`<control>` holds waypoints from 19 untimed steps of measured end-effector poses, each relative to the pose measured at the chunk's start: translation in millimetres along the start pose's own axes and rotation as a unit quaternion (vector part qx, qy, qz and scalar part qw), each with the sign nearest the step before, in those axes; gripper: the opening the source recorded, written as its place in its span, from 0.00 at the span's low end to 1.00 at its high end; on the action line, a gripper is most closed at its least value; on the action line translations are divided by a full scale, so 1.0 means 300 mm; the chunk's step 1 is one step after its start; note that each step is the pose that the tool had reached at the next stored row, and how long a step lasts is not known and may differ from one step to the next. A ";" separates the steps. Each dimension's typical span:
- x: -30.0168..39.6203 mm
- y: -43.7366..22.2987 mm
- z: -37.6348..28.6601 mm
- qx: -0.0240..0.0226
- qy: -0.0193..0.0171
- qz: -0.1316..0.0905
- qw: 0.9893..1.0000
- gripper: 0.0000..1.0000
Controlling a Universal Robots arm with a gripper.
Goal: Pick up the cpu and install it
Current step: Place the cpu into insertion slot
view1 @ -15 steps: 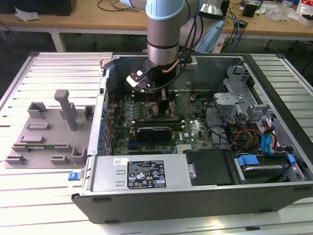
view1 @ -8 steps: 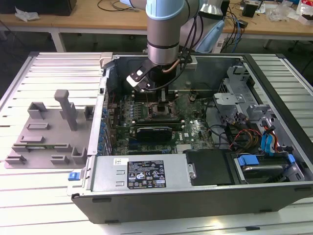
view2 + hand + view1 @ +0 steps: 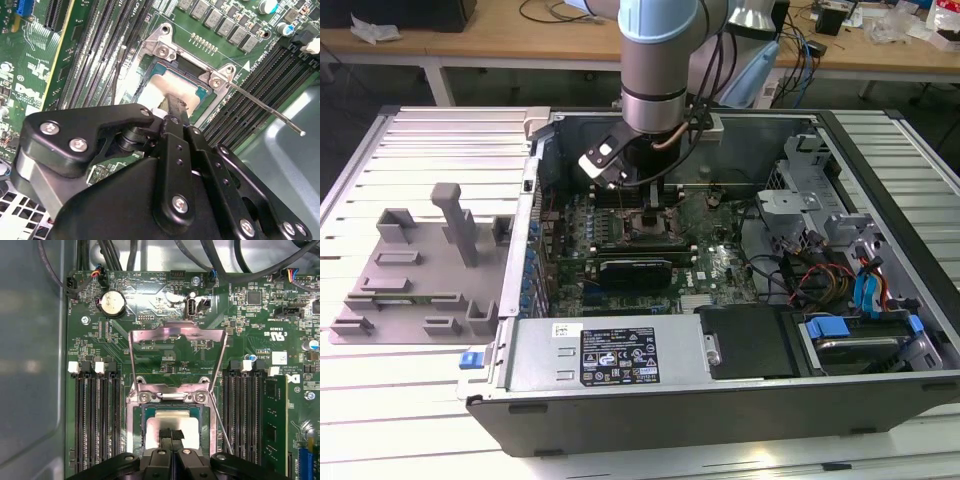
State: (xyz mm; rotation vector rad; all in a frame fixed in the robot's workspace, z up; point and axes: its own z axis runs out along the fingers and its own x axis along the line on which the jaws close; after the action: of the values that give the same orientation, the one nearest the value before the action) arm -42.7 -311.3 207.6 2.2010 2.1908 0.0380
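**A:** Well, where does the cpu sit?

**B:** Inside the big open steel computer case, on the green motherboard, toward the far wall in the exterior view. The hinged metal load plate stands raised. The cpu lies flat in the socket beneath it.

**A:** And the gripper?

**B:** The gripper hangs right over it. Its 2 black fingers are pressed together with nothing between them. Whether the tips touch the lid, I cannot tell.

**A:** How will it handle?

**B:** It looks light and stiff, a small square with a smooth, pale metal top. I judge it slippery, and fragile underneath. It is best held by 2 opposite edges and kept level.
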 end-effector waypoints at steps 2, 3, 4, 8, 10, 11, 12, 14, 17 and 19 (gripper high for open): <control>-0.007 0.000 0.000 0.000 0.005 0.000 1.000 0.11; -0.009 0.000 0.000 0.000 0.006 0.000 1.000 0.11; -0.012 0.000 0.000 0.000 0.007 0.000 1.000 0.11; -0.012 -0.001 0.006 -0.002 0.012 0.001 1.000 0.11; -0.012 -0.001 0.008 -0.002 0.012 0.001 1.000 0.11; -0.013 -0.002 0.010 -0.002 0.012 0.000 1.000 0.11; -0.013 -0.002 0.011 -0.002 0.012 0.001 1.000 0.11; -0.012 -0.002 0.011 -0.002 0.012 0.001 1.000 0.11; -0.012 -0.002 0.013 -0.002 0.013 0.001 1.000 0.11; -0.013 -0.002 0.016 -0.002 0.013 0.001 1.000 0.11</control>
State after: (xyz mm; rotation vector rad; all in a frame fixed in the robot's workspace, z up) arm -43.2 -315.1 202.7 2.2120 2.2005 0.0697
